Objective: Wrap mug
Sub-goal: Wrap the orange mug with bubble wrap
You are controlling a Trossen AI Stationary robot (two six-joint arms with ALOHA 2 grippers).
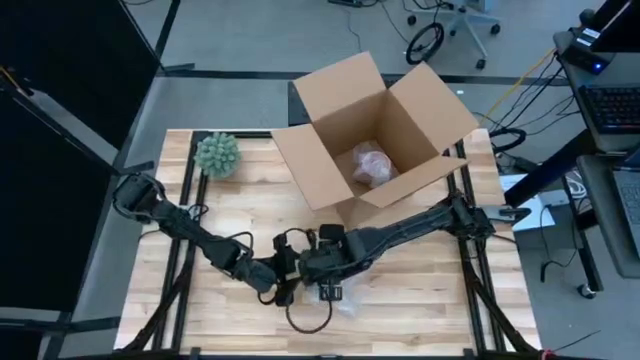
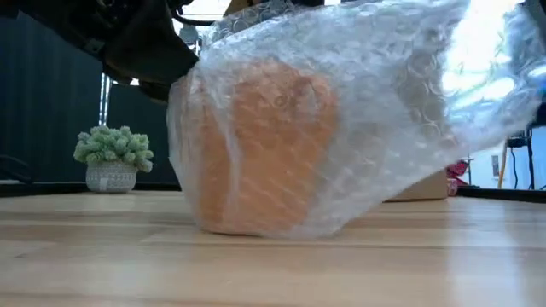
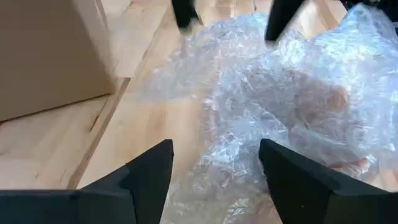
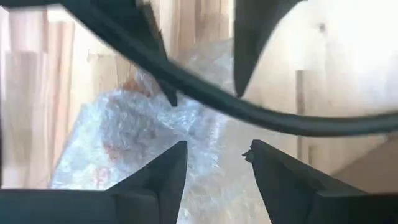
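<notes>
An orange mug (image 2: 256, 145) stands on the table inside a loose sheet of clear bubble wrap (image 2: 375, 102), close to the near edge (image 1: 348, 298). My left gripper (image 3: 216, 146) is open, and a crumpled part of the wrap (image 3: 217, 168) lies between its fingers. The mug (image 3: 323, 106) shows just beyond them. My right gripper (image 4: 217, 149) faces it from the other side, open over the wrap (image 4: 124, 137). In the high view both grippers (image 1: 272, 283) (image 1: 328, 290) meet beside the bundle. My left gripper has the wrap's crumpled edge (image 3: 214, 180) between its open fingers, which slant down from the table's left; I cannot tell whether they touch it. My right gripper has wrap (image 4: 214, 162) between its open fingertips; I cannot tell whether they touch it.
An open cardboard box (image 1: 375, 125) stands at the far middle with a wrapped item (image 1: 372, 165) inside. A small potted plant (image 1: 217, 155) sits at the far left. A black cable loop (image 1: 310, 318) hangs near the front edge and crosses the right wrist view (image 4: 249, 115).
</notes>
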